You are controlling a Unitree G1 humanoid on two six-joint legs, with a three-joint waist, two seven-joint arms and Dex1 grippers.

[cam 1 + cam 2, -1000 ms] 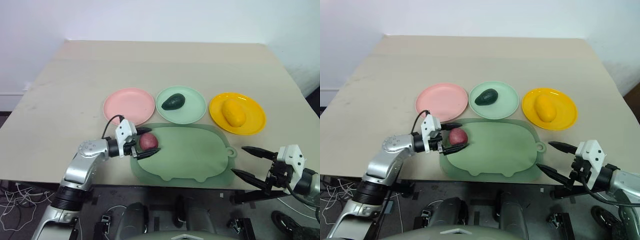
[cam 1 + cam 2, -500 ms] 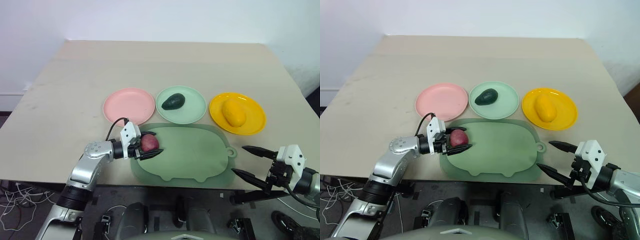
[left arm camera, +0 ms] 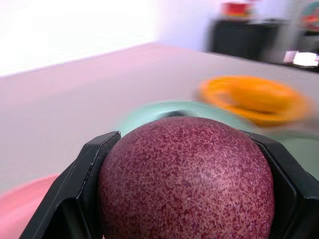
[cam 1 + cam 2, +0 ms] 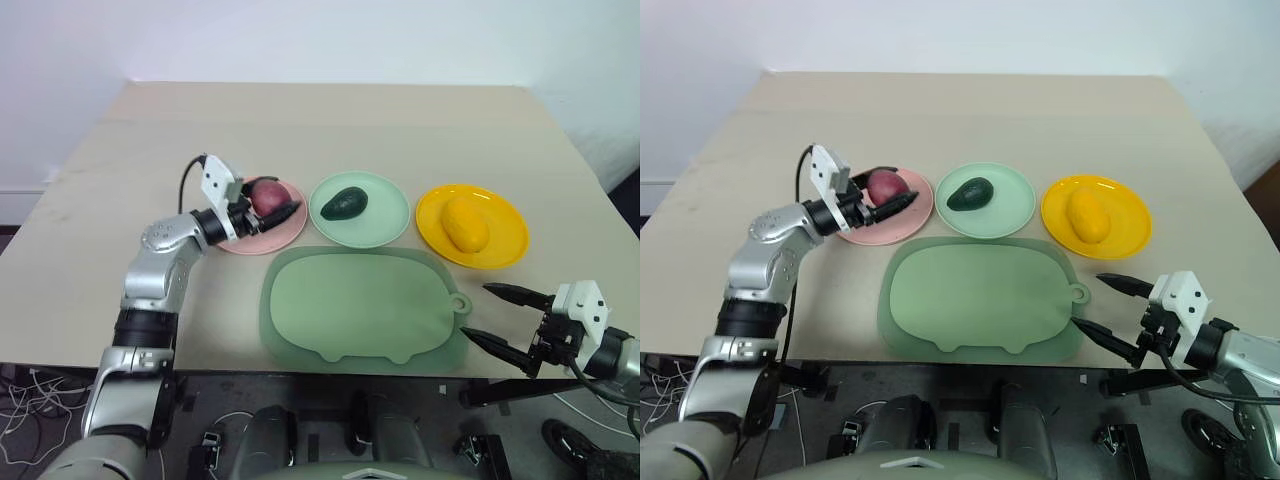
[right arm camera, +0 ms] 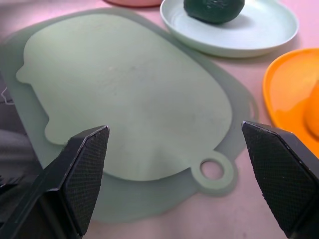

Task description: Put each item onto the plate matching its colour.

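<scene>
Now the left tool [image 4: 268, 205] is clamped on the red fruit [image 4: 266, 192], one black finger on each side of it, and holds it over the pink plate [image 4: 285, 228]; the left wrist view confirms the grip, with the speckled fruit wedged between both fingers and a strip of pink below. From the head views I cannot tell whether the fruit already touches the plate or hangs just above it. Gripping it across its widest part keeps a round thing from rolling out, which probably explains the level, sideways approach. The avocado [image 4: 344, 203] lies on the green plate [image 4: 386, 222] and the yellow fruit [image 4: 466, 223] on the yellow plate [image 4: 505, 245], so both look sorted, and the red fruit seems to be the last piece of the job. The cutting board [image 4: 360, 305] sits bare on the tabletop [image 4: 330, 130], just in front of the three plates. The right tool [image 4: 1111, 309] waits with its fingers spread wide apart and nothing between them, near the board's loop at the tabletop's near edge, likely parked there to stay out of the left arm's way. What seems left is to set the fruit down in the plate's middle and let go gently, since a round fruit may roll toward the rim.
</scene>
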